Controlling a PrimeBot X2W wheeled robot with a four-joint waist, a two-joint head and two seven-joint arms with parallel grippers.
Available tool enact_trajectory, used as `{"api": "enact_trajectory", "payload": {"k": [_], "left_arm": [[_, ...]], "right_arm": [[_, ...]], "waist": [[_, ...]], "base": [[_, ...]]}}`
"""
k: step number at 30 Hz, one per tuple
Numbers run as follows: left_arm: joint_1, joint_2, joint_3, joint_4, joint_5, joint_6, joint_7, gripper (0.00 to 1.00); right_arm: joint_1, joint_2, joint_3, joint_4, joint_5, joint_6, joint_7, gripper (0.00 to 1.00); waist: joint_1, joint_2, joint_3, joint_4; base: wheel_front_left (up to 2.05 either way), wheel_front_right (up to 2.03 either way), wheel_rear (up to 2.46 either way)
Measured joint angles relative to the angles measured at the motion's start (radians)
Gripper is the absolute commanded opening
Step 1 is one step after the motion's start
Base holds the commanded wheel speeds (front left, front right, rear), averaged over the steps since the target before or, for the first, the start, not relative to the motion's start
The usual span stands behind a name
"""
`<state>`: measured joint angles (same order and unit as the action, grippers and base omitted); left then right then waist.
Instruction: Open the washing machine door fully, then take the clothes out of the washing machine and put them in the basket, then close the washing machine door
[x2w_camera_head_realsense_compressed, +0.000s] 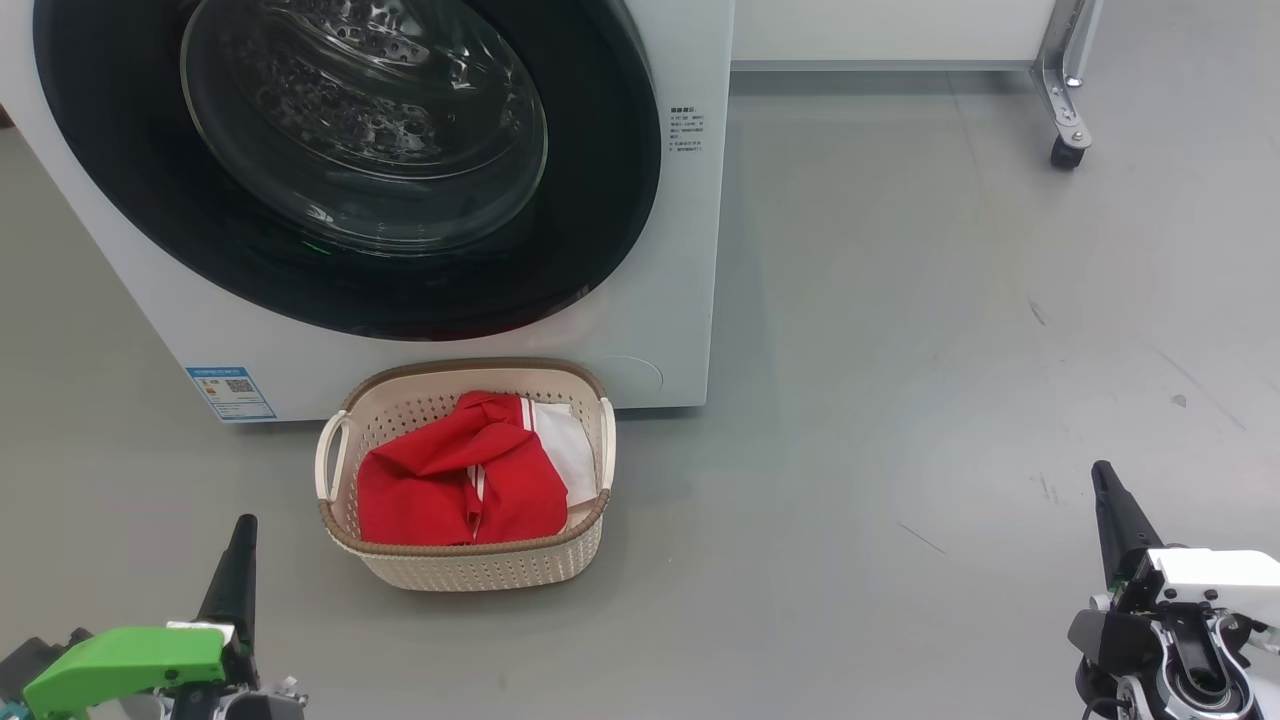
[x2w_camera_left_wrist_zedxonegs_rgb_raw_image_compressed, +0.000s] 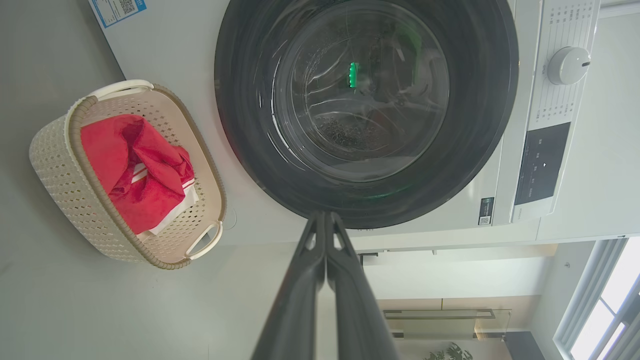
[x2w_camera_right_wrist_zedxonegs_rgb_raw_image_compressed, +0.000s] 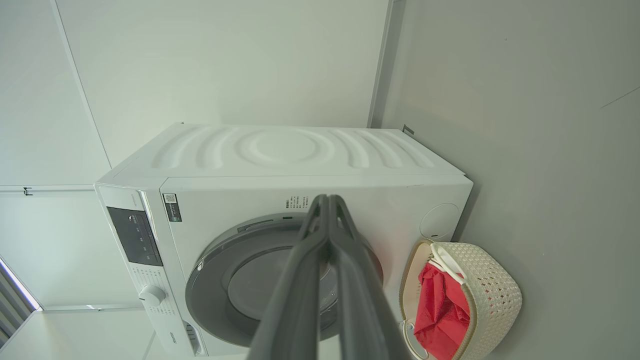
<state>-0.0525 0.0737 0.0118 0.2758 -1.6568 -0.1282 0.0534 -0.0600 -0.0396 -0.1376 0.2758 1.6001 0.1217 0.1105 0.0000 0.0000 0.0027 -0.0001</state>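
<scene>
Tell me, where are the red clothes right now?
In the head view, left of centre, the clothes lie in the basket on the floor, right before the washing machine.

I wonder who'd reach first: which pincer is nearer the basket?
The left pincer, the one with the green cover, close to the basket. The white right pincer is far off across the floor.
</scene>
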Motion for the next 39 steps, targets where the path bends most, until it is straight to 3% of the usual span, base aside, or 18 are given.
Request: {"api": "enact_trajectory", "payload": {"k": [39], "left_arm": [[-0.001, 0.0, 0.004, 0.002, 0.0, 0.0, 0.007, 0.0]], "right_arm": [[0.0, 0.0, 0.0, 0.0, 0.0, 0.0, 0.0, 0.0]], "waist": [[0.0, 0.0, 0.0, 0.0]], "base": [[0.0, 0.0, 0.0]]}}
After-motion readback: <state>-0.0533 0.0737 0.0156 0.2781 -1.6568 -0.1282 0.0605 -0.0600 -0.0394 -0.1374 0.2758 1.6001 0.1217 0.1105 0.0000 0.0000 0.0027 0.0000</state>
